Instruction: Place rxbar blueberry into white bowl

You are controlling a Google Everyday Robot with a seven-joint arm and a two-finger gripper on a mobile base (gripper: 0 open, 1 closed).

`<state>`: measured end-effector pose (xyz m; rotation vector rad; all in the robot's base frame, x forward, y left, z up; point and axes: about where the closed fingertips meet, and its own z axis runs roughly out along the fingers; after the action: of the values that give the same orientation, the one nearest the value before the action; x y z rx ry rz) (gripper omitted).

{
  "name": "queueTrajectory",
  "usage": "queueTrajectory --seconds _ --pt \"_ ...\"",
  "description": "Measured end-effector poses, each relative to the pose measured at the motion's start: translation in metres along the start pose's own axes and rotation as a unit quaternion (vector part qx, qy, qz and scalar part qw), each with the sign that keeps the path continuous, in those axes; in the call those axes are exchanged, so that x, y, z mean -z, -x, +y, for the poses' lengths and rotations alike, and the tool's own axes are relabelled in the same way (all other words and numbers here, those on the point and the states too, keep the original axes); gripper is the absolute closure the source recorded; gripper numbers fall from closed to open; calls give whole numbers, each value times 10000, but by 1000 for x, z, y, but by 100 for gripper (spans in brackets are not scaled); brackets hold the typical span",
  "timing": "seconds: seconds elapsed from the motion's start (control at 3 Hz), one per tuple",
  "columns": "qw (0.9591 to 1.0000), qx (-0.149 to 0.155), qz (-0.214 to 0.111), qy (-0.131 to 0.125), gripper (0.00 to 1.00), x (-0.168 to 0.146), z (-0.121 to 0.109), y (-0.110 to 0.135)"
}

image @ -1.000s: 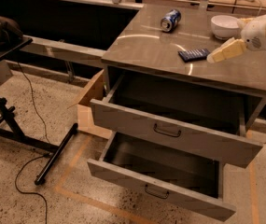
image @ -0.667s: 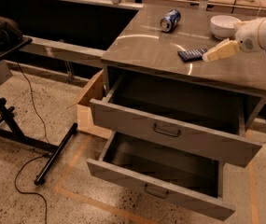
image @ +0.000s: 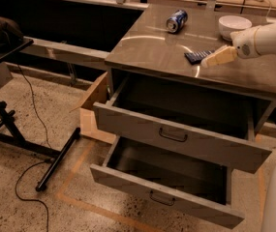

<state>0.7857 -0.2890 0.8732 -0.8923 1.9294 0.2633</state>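
Note:
The rxbar blueberry [image: 196, 57] is a flat dark navy wrapper lying on the grey cabinet top [image: 152, 52], right of the middle. My gripper [image: 214, 58] is cream coloured on a white arm that reaches in from the right. It is low over the top, with its tip at the bar's right end. I cannot tell if it touches the bar. The white bowl [image: 234, 25] stands upright behind the gripper, near the back right of the top.
A blue drink can [image: 176, 20] lies on its side at the back of the top. Two drawers [image: 176, 134] below the top stand pulled open. A cardboard box [image: 95, 111] sits on the floor at the left. A black stand [image: 11, 129] and a cable are farther left.
My gripper has moved a little to the left and down, closer to the bar's right end. The bar, bowl and can have not moved.

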Motion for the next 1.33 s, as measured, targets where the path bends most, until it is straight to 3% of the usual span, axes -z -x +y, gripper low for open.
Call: queueTrajectory --seconds 0.33,0.67,1.0,1.33 --pt "9995 -155 63 281 0 -23 7 -6" --pt "9991 -227 52 358 0 -30 6 -5" --pt "9981 -436 73 436 19 -30 5 -9" --pt "9971 -599 196 435 16 -28 2 -20"
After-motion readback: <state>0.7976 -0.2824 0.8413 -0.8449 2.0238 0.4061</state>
